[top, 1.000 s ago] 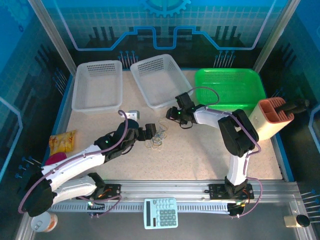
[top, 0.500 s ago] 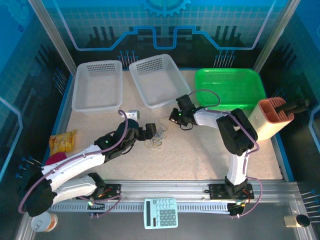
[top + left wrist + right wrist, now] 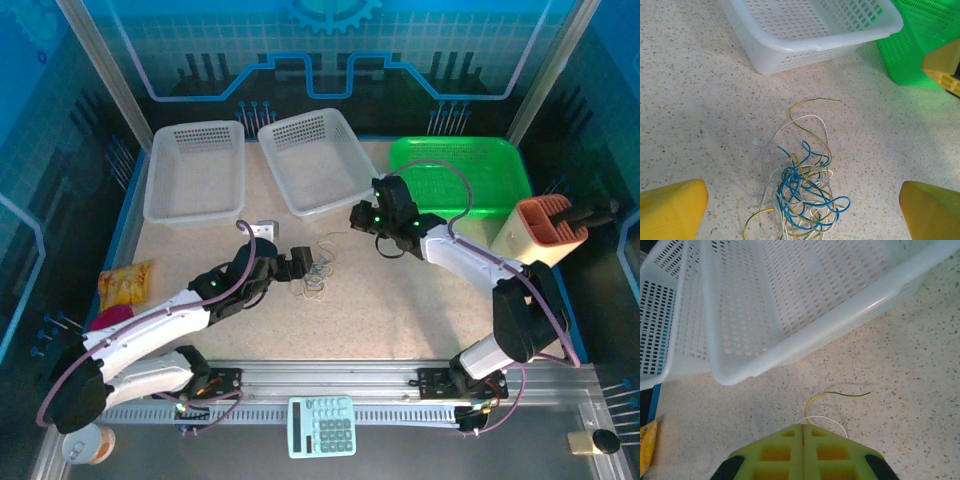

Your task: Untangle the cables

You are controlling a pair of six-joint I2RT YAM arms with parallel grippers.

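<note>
**A:** What's on the table (image 3: 400, 300), biggest things first?

**B:** The middle white basket (image 3: 312, 160) sits at the far side. The left gripper (image 3: 303, 265) hovers with its jaws spread wide, holding nothing. The right gripper (image 3: 358, 217) is pinched closed and empty (its fingers (image 3: 835, 460) meet flush).

**A:** And the cables (image 3: 802, 187)?

**B:** They're a tangle on the tabletop below and beyond the left gripper's pads. Its long axis runs from that gripper toward the basket, and one yellow-green strand (image 3: 815, 101) points far-right. Since a second ago the right gripper has drawn back from the tangle and its elbow has swung out rightward. The left is unmoved.
</note>
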